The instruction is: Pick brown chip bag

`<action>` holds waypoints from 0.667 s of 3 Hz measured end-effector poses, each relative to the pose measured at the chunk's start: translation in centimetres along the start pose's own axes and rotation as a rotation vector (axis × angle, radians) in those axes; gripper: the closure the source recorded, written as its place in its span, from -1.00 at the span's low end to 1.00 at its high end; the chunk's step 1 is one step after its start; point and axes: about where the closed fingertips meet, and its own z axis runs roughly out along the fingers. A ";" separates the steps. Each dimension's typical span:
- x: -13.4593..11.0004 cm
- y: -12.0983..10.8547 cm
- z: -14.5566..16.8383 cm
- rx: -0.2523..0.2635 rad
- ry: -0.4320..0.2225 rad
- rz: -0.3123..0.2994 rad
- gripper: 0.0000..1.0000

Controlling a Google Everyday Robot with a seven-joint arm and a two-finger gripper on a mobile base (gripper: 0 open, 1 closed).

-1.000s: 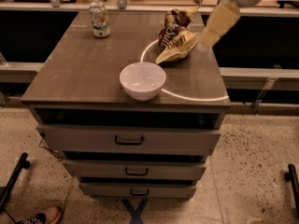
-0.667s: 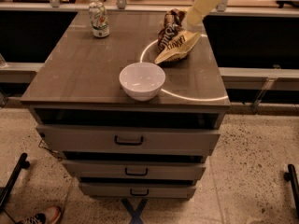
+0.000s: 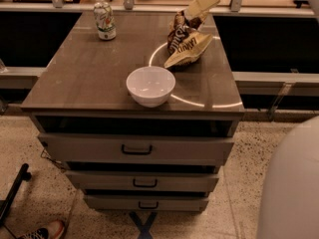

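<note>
Gripper at the bag's far tip; whether it has closed is unclear.
The cabinet top carries everything: the bag lies crumpled at 1 o'clock on it, the bowl sits near the bag's 7 o'clock by the front edge, and the can stands well apart at 11. The gripper is at the bag's 12 o'clock end; whether it has closed on it I cannot tell. A pinch on that thin glossy edge may slip, and a dragged bag could shove the bowl off the front.

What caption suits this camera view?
Tool at the brown chip bag, on a cabinet with a white bowl and drink can.
</note>
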 end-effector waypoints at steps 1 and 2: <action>0.2 -0.2 4.3 0.005 0.012 0.099 -1.00; 0.9 0.5 6.8 -0.003 0.051 0.118 -1.00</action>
